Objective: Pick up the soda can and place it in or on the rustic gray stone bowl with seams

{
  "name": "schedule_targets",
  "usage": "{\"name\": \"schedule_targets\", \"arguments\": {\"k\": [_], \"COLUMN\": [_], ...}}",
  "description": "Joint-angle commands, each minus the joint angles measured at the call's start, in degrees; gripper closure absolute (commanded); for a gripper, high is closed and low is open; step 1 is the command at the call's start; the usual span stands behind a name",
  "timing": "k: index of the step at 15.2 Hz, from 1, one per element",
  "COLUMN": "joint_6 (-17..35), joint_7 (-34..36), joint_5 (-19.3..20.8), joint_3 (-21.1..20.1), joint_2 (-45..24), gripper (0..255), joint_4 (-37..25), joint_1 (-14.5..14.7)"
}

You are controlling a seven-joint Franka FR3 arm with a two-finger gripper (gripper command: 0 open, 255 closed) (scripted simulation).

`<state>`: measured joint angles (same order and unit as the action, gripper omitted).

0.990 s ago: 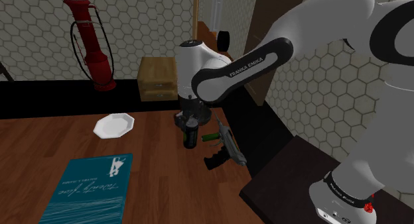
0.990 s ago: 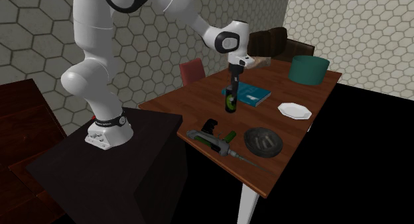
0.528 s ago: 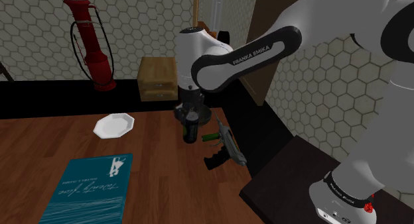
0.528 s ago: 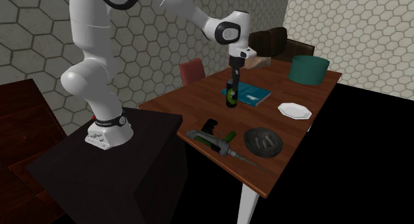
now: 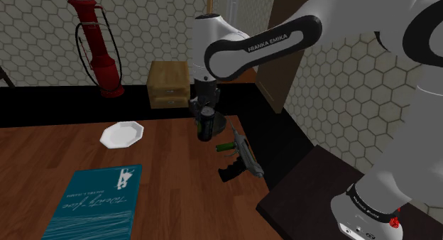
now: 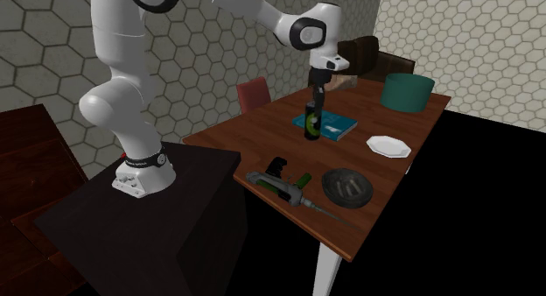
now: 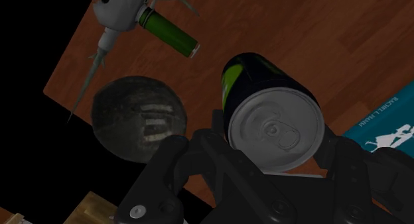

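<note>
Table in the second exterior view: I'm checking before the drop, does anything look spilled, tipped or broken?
Nothing stands out. The gripper holds the soda can upright above the table; the bowl, white plate and teal book sit flat. The green-bottled tool lies on its side near the edge, nothing spilled.

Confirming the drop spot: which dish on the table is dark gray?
The bowl beside the green tool; the plate is white and the tub teal.

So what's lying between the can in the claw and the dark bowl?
Nothing, just bare tabletop; the second exterior view shows it between the can and the bowl.
</note>
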<state>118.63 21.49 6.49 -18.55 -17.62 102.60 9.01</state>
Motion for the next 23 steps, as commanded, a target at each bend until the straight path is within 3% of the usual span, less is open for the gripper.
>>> {"name": "schedule_targets", "arguments": {"k": [1, 9, 16, 23], "joint_6": [-1.3, -7.8, -16.2, -11.2], "joint_7": [-2.2, -10.5, -17.0, -16.7], "joint_5": [0.0, 0.6, 1.4, 1.6], "joint_3": [0.7, 3.6, 5.8, 5.9], "joint_2": [-0.9, -8.0, -18.0, -18.6], "gripper": [255, 255, 255, 255], "joint_4": [-2.3, -16.0, -34.6, -30.1], "joint_1": [-1.2, -5.6, -8.2, -8.5]}}
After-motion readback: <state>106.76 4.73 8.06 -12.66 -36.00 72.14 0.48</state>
